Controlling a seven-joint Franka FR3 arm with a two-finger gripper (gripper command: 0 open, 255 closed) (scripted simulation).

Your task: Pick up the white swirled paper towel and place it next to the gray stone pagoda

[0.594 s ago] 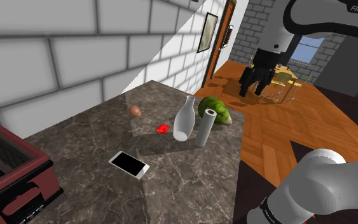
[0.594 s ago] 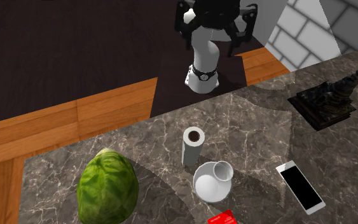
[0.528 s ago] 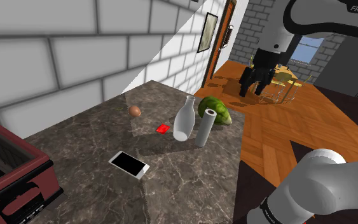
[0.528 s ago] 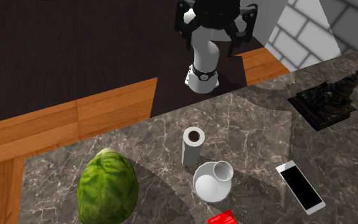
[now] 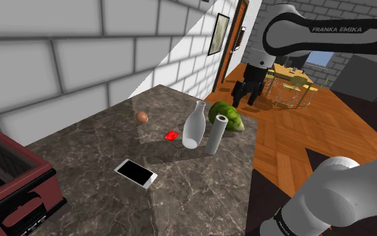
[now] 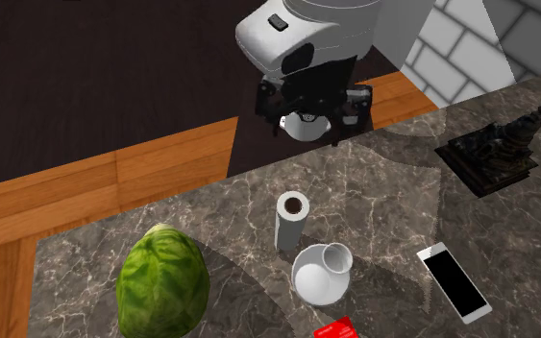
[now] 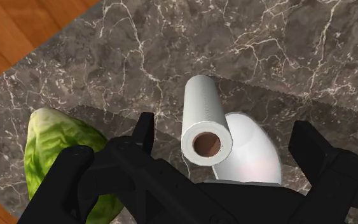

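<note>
Progress is plain against half a second ago: the arm has swung in from over the wooden floor, and the hand (image 6: 308, 125) now hangs above the near edge of the bench (image 6: 383, 192). That looks like the start of the approach; nothing has been grasped yet.

Both fingers stand wide apart, holding nothing and touching nothing. Seen along the hand, the white paper towel roll (image 7: 203, 114) stands upright on the bench well below it, lined up between the two fingers with clear space on each side. A white vase (image 7: 250, 153) stands just beside the roll, on its far side from the hand's approach, and a green cabbage (image 7: 53, 149) lies out past one finger.

The dark pagoda (image 6: 497, 149) sits well apart from the hand, farther along the bench beyond a phone (image 6: 454, 281). The likely next need is a straight descent over the roll, closing without nudging the vase.
</note>
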